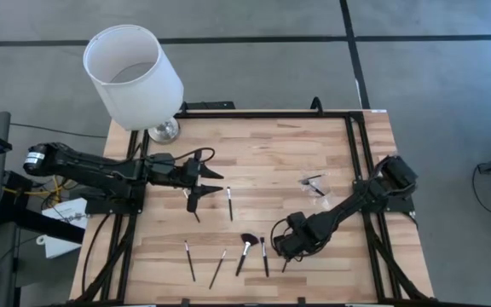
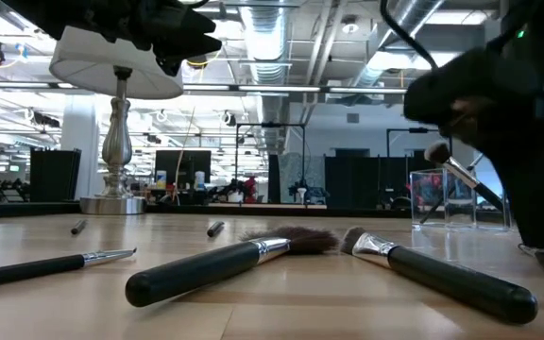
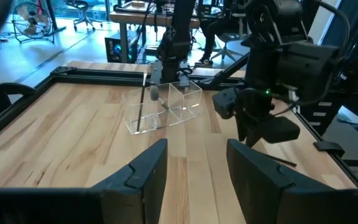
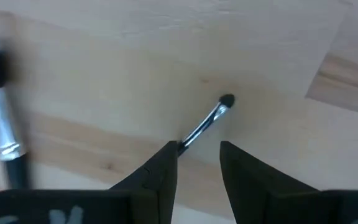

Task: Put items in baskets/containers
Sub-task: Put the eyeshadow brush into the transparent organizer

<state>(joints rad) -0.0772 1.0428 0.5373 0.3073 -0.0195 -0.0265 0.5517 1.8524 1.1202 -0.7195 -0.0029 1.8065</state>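
Several slim black-handled brushes lie flat on the wooden table: one (image 1: 230, 203) mid-table, two (image 1: 189, 260) (image 1: 218, 269) near the front edge, the fluffy-headed one (image 1: 245, 250) and a slim one (image 1: 264, 256) beside it. The clear container (image 1: 315, 183) (image 3: 163, 106) stands on the right half with two brushes leaning inside. My right gripper (image 1: 282, 250) (image 4: 199, 149) is low over a small brush (image 4: 213, 118), fingers apart, its head just beyond them. My left gripper (image 1: 216, 181) (image 3: 194, 146) hovers open left of centre, touching nothing. My right gripper comes at the small brush from above. The brush's handle (image 4: 188, 138) runs slanting under one fingertip (image 4: 169, 155), and the gap between the fingers is far wider than the handle. I cannot tell whether that finger touches it.
A white lampshade (image 1: 133, 75) on a silver base (image 1: 164, 130) stands at the far left corner. A black frame (image 1: 352, 145) borders the table's far and right sides. Bare wood lies between the container and the front brushes.
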